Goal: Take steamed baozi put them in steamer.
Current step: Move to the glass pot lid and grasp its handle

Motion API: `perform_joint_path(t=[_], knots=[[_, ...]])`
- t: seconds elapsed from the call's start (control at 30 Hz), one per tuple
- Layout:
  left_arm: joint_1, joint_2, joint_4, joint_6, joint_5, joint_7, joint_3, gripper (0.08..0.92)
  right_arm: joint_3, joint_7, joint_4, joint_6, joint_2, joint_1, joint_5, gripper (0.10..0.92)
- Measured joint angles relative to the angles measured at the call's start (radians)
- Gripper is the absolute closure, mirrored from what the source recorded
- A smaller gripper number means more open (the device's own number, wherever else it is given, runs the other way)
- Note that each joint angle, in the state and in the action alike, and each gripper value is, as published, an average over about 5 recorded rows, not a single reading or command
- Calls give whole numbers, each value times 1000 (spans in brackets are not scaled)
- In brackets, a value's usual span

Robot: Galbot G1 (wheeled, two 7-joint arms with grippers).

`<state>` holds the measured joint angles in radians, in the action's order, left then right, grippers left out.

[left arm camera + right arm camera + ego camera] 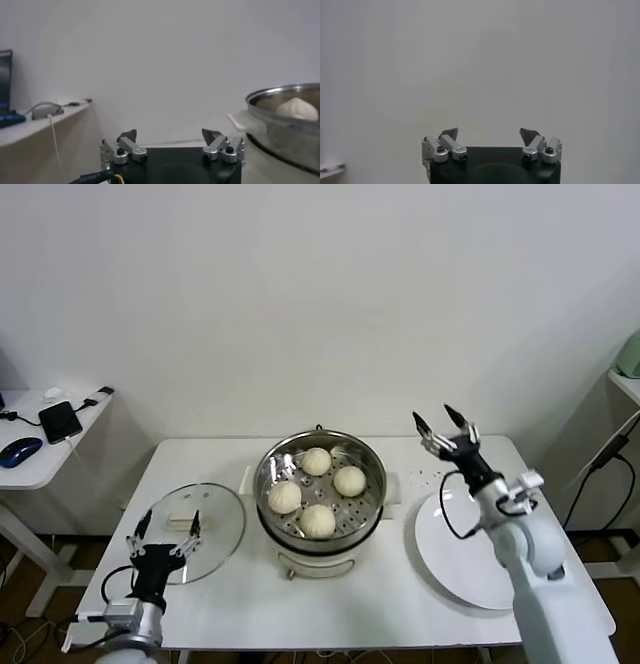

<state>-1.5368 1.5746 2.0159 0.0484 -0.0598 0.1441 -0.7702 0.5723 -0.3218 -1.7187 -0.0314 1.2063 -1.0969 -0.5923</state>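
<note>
The shiny steamer (pixel 373 456) stands on its white base at the table's middle. Several cream-white baozi lie on its perforated tray: one at the back (pixel 316 461), one on the right (pixel 349 480), one on the left (pixel 285 497), one at the front (pixel 318 520). My right gripper (pixel 444 424) is open and empty, raised above the table right of the steamer, beyond the white plate (pixel 470 554). My left gripper (pixel 168 527) is open and empty, raised at the table's front left over the glass lid (pixel 215 514). The left wrist view shows the steamer's rim (pixel 280 94) and one baozi (pixel 298 108).
The glass lid with its beige handle (pixel 183 520) lies flat left of the steamer. The flat white plate lies bare at the right. A side table (pixel 40 464) at far left holds a phone, a mouse and cables. A wall stands close behind.
</note>
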Motion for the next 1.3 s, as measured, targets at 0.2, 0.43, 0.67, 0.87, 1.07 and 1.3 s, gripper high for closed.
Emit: perform_joint_path(t=[0.2,0.43,0.67,0.87,1.07,1.3], knots=[[31,-19,-49,-35,-194,-12,-2,177,43,50,-41,40,40,-161,11,203],[68,-95,-128,-62,-606,-86,8,177,67,75,-56,73,58,-262,14,203],[74,-218,-190,-65,-967,-143,15,177,82,91,-58,88,63,-314,15,203],[95,-285,-255,-76,-1138,-166,17,177,90,101,-58,98,72,-342,17,203],[108,-323,-323,-80,-1205,-186,42,177,95,110,-53,105,85,-357,24,203],[123,-337,-360,-79,-1220,-216,80,177,100,117,-41,120,89,-373,27,203]])
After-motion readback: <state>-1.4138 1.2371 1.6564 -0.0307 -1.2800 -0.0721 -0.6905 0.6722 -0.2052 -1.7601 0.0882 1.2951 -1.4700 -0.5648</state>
